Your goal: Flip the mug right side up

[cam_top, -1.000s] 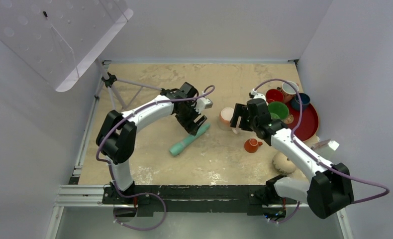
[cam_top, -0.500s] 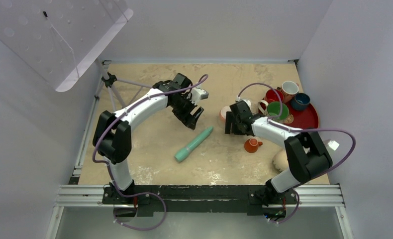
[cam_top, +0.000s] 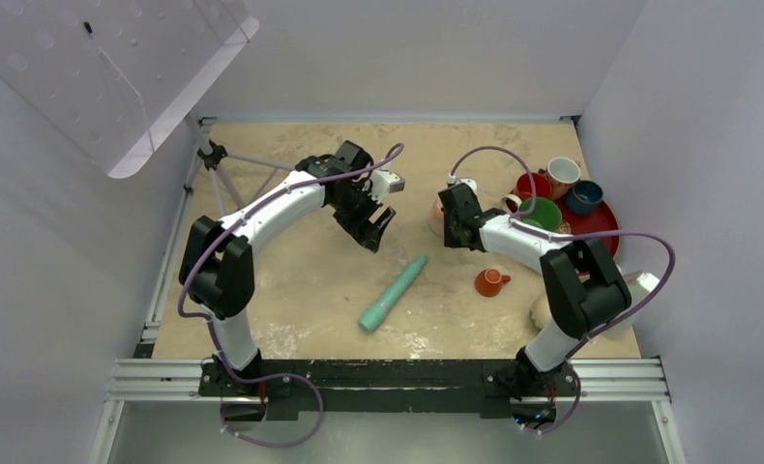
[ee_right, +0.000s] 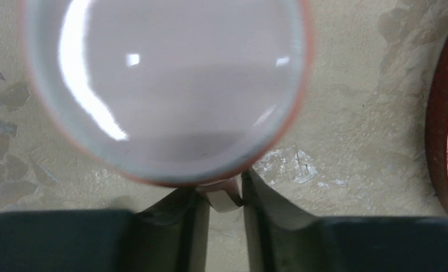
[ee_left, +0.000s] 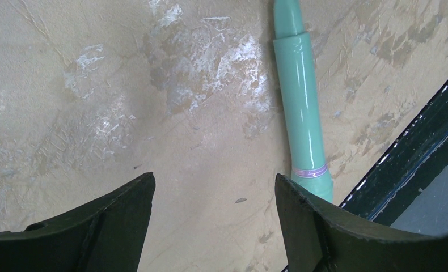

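The beige mug (cam_top: 537, 311) lies at the front right of the table, mostly hidden behind my right arm, and neither gripper is near it. My right gripper (cam_top: 448, 218) (ee_right: 220, 195) is shut on the small handle (ee_right: 222, 198) of a pale mug with a peach-pink rim (ee_right: 165, 85), which stands mouth up at centre right (cam_top: 437, 207). Left of centre, my left gripper (cam_top: 374, 228) (ee_left: 214, 177) hangs open over bare table with nothing between its fingers.
A teal cylinder (cam_top: 393, 293) (ee_left: 301, 102) lies on the table in front of the left gripper. A red tray (cam_top: 602, 240) (ee_right: 446, 113) at the right holds several cups. A small orange cup (cam_top: 490, 282) stands near it. A tripod (cam_top: 219, 159) sits at the back left.
The right gripper has reached back to the pale mug and shut on its handle. The left gripper has lifted away from the teal cylinder, which has rolled forward and to the right.
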`<state>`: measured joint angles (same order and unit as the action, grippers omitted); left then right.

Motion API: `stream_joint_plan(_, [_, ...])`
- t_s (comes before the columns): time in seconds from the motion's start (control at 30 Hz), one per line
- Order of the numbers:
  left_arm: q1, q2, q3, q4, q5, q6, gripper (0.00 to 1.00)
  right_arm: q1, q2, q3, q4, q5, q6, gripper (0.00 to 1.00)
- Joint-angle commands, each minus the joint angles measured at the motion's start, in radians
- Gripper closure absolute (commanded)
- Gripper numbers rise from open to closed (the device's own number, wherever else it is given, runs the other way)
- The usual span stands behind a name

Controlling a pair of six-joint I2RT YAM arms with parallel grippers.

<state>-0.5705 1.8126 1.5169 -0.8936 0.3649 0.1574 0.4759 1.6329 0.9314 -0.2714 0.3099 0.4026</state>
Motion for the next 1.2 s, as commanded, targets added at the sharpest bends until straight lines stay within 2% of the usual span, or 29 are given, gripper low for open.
stream_joint_plan(0.0, [0.008,-0.049,0.033,0.004,0.022,-0.004,0.19,0.000,0.041,0.059,0.003,0.020,-0.022,0.92])
stream_joint_plan(0.03, [0.009,-0.050,0.032,0.004,0.024,-0.005,0.19,-0.001,0.048,0.063,-0.004,0.030,-0.019,1.00])
stream_joint_plan(0.2, [0.013,-0.057,0.033,-0.002,0.034,-0.005,0.19,0.000,-0.026,0.054,0.039,0.028,-0.018,1.00])
stream_joint_plan(0.33, [0.051,-0.066,0.040,0.023,0.148,-0.068,0.15,0.000,-0.107,0.072,0.053,-0.041,-0.006,1.00])
stream_joint_plan(0.5, [0.109,-0.091,0.009,0.210,0.317,-0.255,0.08,0.001,-0.239,0.053,0.131,-0.204,0.078,1.00])
stream_joint_plan(0.73, [0.156,-0.106,0.038,0.481,0.466,-0.521,0.05,-0.003,-0.367,0.029,0.265,-0.410,0.221,1.00])
stream_joint_plan(0.93, [0.165,-0.112,0.080,0.576,0.545,-0.574,0.04,-0.024,-0.391,0.096,0.327,-0.525,0.246,1.00])
stream_joint_plan(1.17, [0.196,-0.038,0.156,0.696,0.622,-0.703,0.05,-0.024,-0.407,0.091,0.391,-0.618,0.288,1.00])
